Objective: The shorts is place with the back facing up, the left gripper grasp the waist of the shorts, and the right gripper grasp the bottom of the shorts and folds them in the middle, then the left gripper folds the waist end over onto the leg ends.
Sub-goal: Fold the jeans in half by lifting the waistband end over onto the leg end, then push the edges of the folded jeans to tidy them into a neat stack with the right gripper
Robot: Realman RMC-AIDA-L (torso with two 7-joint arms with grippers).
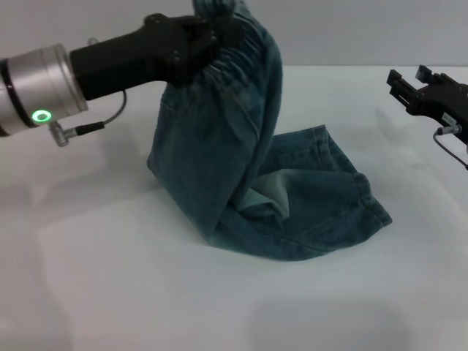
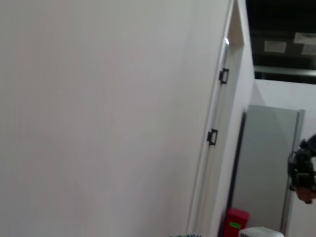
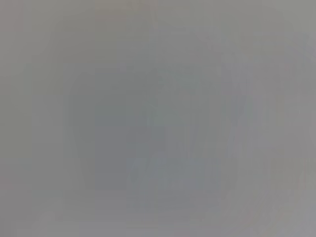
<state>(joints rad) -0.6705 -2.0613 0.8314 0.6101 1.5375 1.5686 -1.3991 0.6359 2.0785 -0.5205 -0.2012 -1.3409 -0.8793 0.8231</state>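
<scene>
The left gripper [image 1: 201, 45] is up high at the back of the table [image 1: 110, 278], jaws clamped on the gathered waist [image 1: 241, 44] of the shorts [image 1: 241, 175], which hang from it like a tent. The lower half lies on the white top, with the leg ends [image 1: 369, 201] spread toward the right and a pale bit of lining showing in the crease. They look already doubled lengthwise, so I'd say this is the last fold, waist over onto the leg ends.

The right gripper [image 1: 431, 91] sits off at the right edge, well apart from the cloth; its jaws are part open, and its own camera shows only grey.

Where it could go wrong:

1. Nothing pins the leg ends. If the waist is carried across too low or too fast, the denim may drag the whole lot sideways instead of folding
2. The grip seems to hold a bunched part of the elastic. A layer could slip free on the way, leaving the halves uneven
3. The hanging cloth is twisted, so it may land skewed or short of the hems
4. Let go too high, and the waist could flop back on itself
</scene>
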